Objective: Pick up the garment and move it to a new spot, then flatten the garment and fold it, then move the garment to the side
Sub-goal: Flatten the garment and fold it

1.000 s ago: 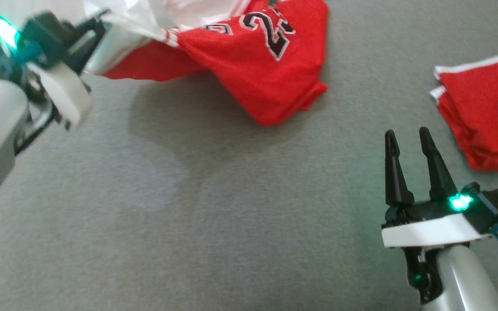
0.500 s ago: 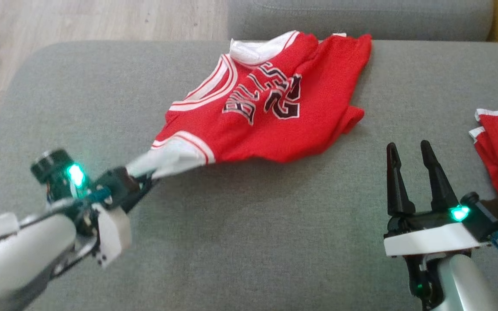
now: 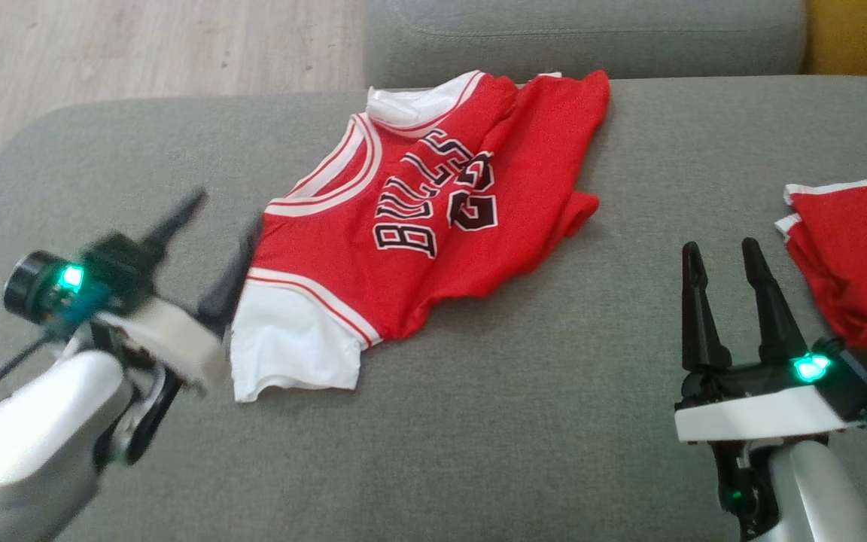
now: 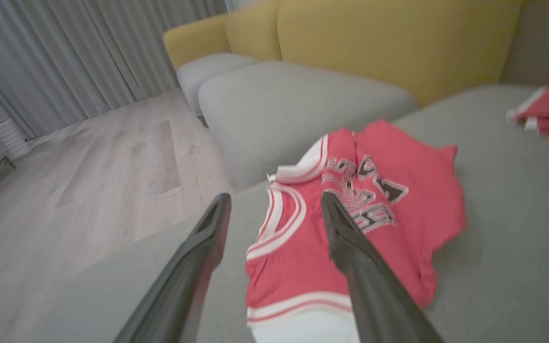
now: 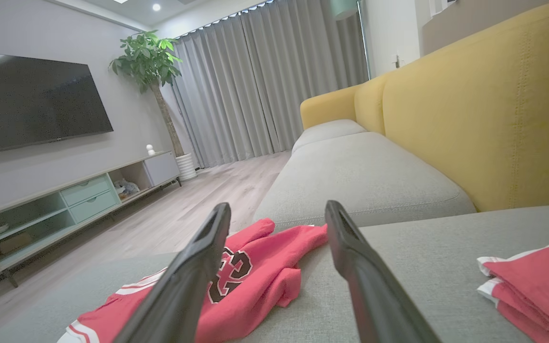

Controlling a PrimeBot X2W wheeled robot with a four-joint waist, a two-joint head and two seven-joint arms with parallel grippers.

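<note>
L gripper (image 3: 228,209) now wide, jersey (image 3: 418,226) let go onto sofa (image 3: 479,421), poss. brushing a finger, R gripper (image 3: 720,247) unchanged, wide

Matt red cloth garment (image 3: 403,290) on coarse grey fabric cushion (image 3: 479,436); pale wood floor (image 3: 102,45)

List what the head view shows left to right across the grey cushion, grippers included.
left gripper, open → red jersey, lying crumpled → right gripper, open → folded red garment at the right edge.
</note>
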